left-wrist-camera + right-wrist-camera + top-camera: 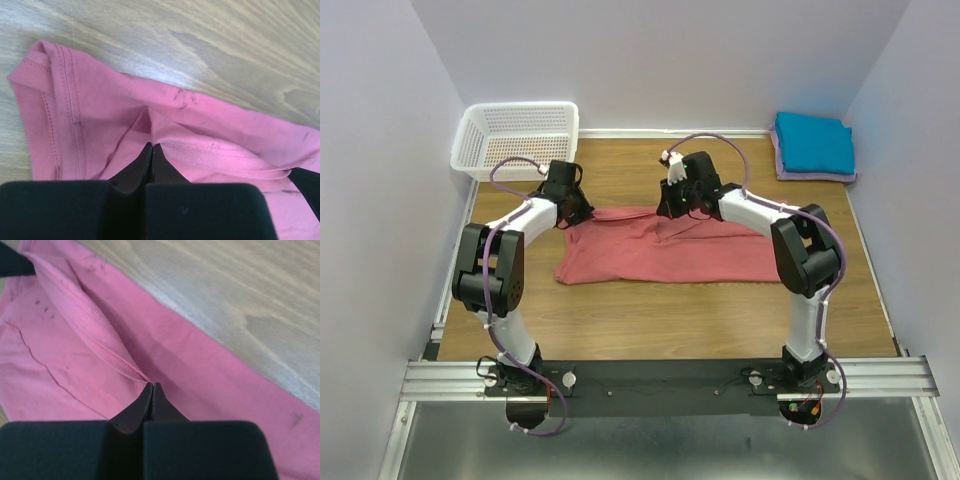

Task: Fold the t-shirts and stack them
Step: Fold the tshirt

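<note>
My left hand [151, 146] and my right hand [151, 385] each pinch tight the 12 o'clock edge of the pink shirt [660, 255], so I can fold it over on the bench [720, 310].

You had open wood on the near strip of the table [660, 310], between the salmon-pink shirt [660, 255] and the arm bases. The white basket [515, 140] blocked the far-left corner, and the folded teal-blue shirt [813, 140] on the lavender shirt [815, 178] filled the far-right one. The left arm [510, 235] and right arm [770, 215] bent inward over the shirt's far edge, leaving you only the gap between their wrists.
</note>
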You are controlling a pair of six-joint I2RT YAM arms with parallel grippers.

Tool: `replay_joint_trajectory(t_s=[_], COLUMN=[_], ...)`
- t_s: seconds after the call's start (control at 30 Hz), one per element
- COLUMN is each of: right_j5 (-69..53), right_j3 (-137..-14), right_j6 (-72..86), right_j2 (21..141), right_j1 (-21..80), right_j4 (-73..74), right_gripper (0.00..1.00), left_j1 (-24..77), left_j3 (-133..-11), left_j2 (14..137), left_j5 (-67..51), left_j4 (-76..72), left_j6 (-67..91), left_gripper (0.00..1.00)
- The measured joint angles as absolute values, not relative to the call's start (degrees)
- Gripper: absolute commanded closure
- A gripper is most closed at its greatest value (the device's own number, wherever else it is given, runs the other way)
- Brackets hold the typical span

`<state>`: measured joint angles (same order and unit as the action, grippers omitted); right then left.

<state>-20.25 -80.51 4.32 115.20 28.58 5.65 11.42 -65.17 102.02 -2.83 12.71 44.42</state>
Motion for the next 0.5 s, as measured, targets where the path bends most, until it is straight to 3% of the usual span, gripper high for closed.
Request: replay_joint_trajectory(t_s=[0.5], right_j5=[-12.5], right_j3=[-78.6], right_j6=[-2.3], right_j2=[113.5], right_j1=[34.9], right_j4=[8.1], right_gripper=[0.99], left_j1=[10.1], left_j3=[-65.3], left_j2=[99.2], left_j5=[-3.8], left_j4=[17.6], left_j6=[40.0], left_gripper=[1.0])
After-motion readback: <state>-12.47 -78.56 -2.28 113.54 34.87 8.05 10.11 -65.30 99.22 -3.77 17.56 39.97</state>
